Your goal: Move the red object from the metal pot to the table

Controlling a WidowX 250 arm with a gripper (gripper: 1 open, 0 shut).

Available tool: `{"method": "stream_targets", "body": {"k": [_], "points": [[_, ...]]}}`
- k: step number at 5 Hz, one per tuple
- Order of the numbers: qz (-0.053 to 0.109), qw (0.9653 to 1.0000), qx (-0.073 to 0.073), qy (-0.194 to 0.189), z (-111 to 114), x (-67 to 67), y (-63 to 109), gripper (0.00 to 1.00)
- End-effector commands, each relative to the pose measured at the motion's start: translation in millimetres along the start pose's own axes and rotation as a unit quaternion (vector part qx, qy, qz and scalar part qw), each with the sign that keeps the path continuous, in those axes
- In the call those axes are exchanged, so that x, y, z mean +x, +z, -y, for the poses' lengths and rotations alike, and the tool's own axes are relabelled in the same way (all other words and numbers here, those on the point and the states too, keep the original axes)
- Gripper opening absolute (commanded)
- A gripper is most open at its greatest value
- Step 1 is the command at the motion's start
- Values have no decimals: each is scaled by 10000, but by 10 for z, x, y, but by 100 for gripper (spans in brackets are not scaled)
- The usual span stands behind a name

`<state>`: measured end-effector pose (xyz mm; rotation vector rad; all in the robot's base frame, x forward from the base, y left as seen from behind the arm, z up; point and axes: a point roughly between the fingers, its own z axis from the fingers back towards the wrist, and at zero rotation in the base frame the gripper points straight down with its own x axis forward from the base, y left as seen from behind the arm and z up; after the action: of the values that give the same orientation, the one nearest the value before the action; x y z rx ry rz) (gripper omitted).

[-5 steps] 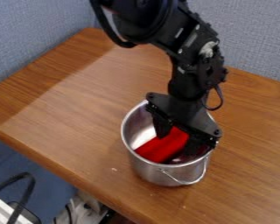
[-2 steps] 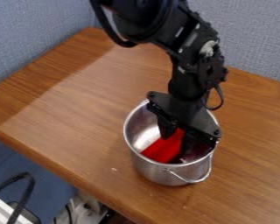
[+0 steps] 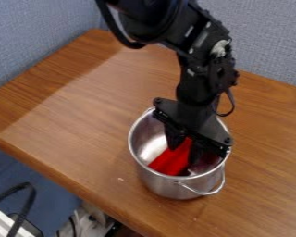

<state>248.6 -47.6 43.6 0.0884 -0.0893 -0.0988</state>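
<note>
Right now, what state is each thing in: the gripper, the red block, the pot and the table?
Gripper: pointing down inside the pot, jaws either side of the red block; a firm grip cannot be told.
Red block: inside the pot, tilted, not lifted out.
Pot: upright on the table, near its front edge.
Table: carries the pot.

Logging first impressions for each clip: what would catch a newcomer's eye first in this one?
Most striking is the red object, bright against the shiny inside of the metal pot, which stands near the table's front edge. Next comes the black arm reaching straight down, its gripper inside the pot with fingers on either side of the red object.
</note>
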Motion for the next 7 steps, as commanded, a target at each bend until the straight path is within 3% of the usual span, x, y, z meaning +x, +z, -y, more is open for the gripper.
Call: {"method": "stream_targets", "body": {"k": [1, 7], "points": [[-238, 9997, 27, 31, -25, -82, -30, 0], [-427, 9991, -33, 59, -72, -123, 28, 0]]}}
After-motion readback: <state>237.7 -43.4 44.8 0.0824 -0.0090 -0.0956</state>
